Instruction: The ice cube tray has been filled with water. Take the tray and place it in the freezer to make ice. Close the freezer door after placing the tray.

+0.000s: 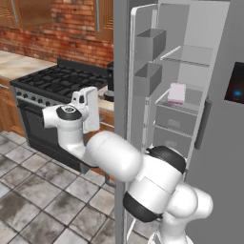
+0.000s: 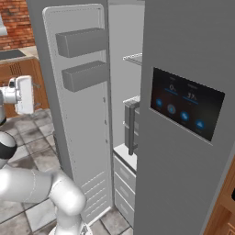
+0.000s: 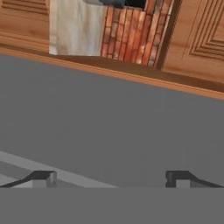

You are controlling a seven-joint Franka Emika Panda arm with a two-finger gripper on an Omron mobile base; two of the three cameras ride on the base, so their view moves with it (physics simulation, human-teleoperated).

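While the ice cube tray (image 1: 177, 93) is lying on a shelf inside the freezer (image 1: 190, 71), the empty gripper (image 3: 111, 178) is hovering with fingers spread beside the outer face of the open freezer door (image 2: 82, 114).

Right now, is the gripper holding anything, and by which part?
Nothing is held. In the hand view the gripper has its jaws wide apart with nothing between them. The tray lies on a shelf inside the freezer, apart from the gripper.
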